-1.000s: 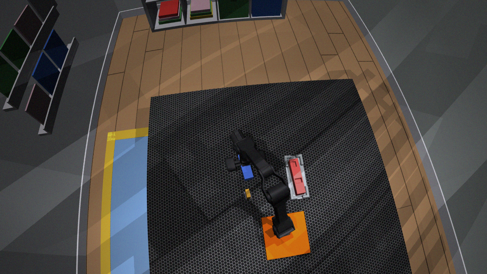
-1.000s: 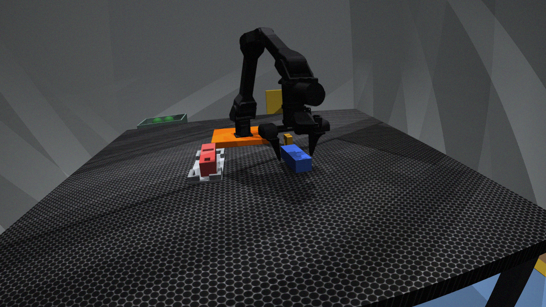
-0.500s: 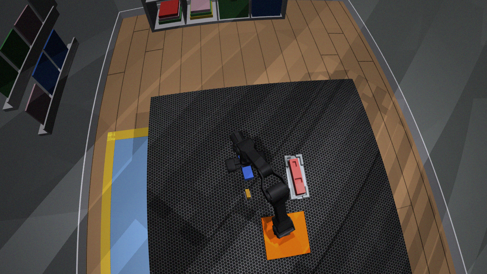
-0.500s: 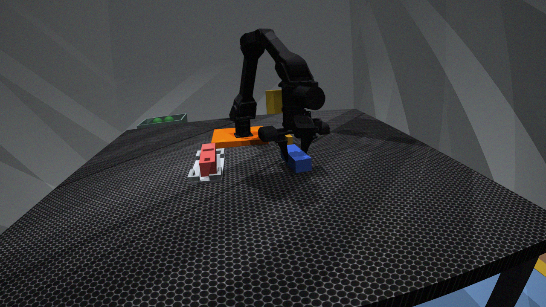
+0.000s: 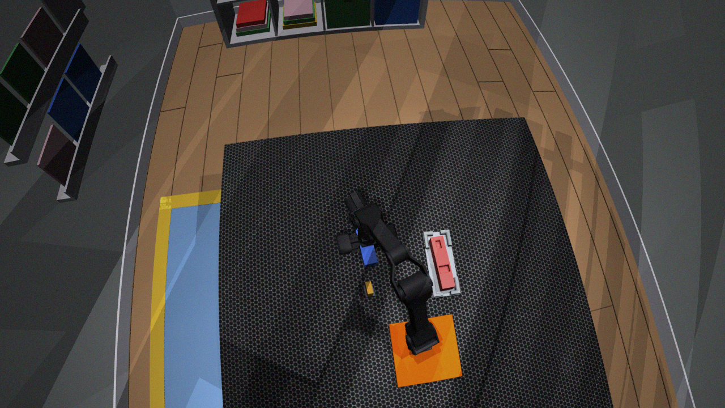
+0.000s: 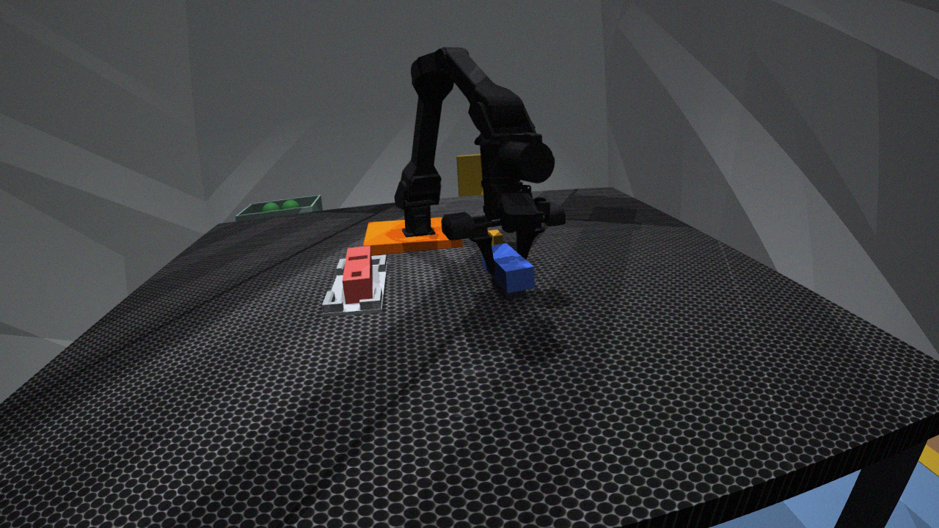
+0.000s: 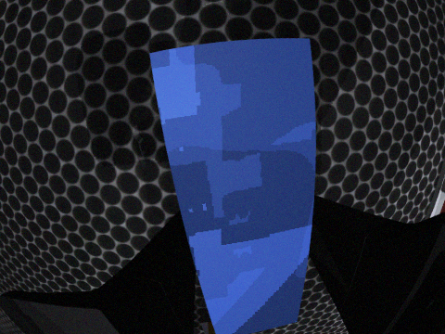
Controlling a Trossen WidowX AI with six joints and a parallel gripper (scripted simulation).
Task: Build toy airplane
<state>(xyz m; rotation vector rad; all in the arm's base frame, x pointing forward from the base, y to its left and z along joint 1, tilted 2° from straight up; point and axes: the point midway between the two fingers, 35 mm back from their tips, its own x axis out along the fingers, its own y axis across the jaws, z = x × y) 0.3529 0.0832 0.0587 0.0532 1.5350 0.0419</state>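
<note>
My gripper [image 6: 505,254] [image 7: 240,208] is down at the table and shut on the blue wing [image 5: 369,255] [image 6: 513,271] [image 7: 247,180], one finger on each long side, near the end closest to the arm's base. In the top view the arm hides the fingers. The red fuselage [image 5: 440,263] [image 6: 356,276] lies in the grey jig [image 5: 429,238] [image 6: 335,299], to the right of the arm in the top view, with two sockets showing on its top. The small yellow tail fin [image 5: 369,288] [image 6: 495,235] lies on the table between the wing and the arm's base.
The arm stands on an orange base plate [image 5: 435,365] [image 6: 394,237]. A green tray [image 6: 279,208] with green balls sits at the far table edge. A yellow block [image 6: 469,174] shows behind the arm. Shelves stand on the floor beyond the table.
</note>
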